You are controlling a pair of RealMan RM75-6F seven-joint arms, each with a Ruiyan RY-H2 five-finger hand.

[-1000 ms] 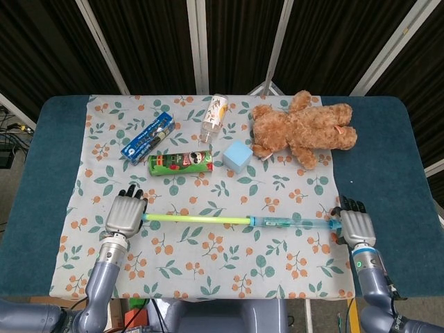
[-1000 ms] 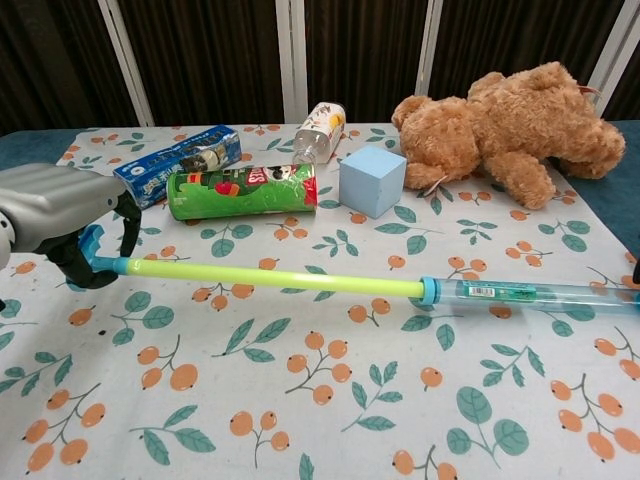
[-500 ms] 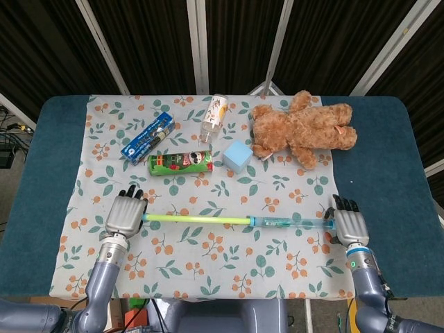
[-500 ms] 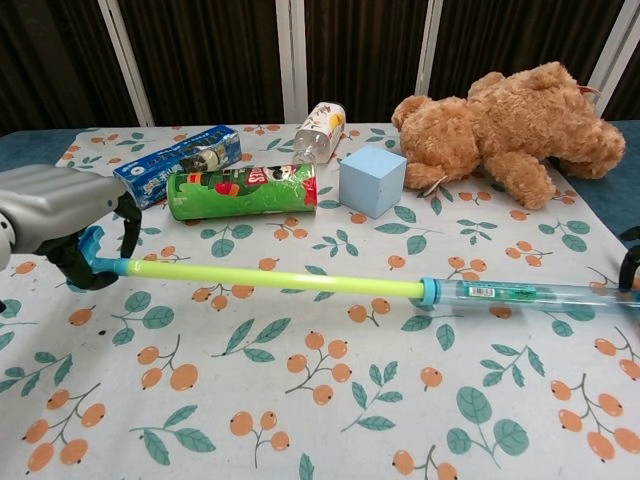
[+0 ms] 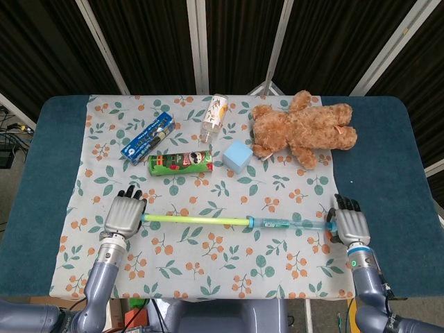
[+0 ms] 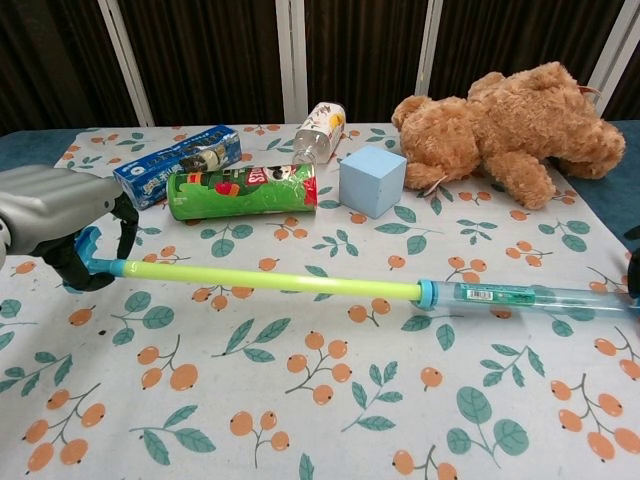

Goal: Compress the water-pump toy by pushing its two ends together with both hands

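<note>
The water-pump toy lies across the front of the cloth, its yellow-green rod point(image 5: 198, 220) running into a clear blue barrel point(image 5: 288, 224). My left hand point(image 5: 125, 214) grips the blue handle point(image 6: 88, 250) at the rod's left end, fingers curled round it. At the other side my right hand point(image 5: 350, 225) presses on the barrel's right end with curled fingers. The chest view shows only a dark sliver of the right hand point(image 6: 634, 268) at the frame edge. The rod point(image 6: 270, 280) stands far out of the barrel point(image 6: 520, 296).
Behind the toy lie a green snack can point(image 5: 180, 163), a blue box point(image 5: 147, 138), a bottle point(image 5: 214, 116), a light blue cube point(image 5: 238, 156) and a brown teddy bear point(image 5: 302, 130). The flowered cloth point(image 5: 208, 263) covers a dark blue table point(image 5: 399, 159).
My right hand has come in to the left against the barrel's end. The whole toy and my left hand have slid slightly left.
</note>
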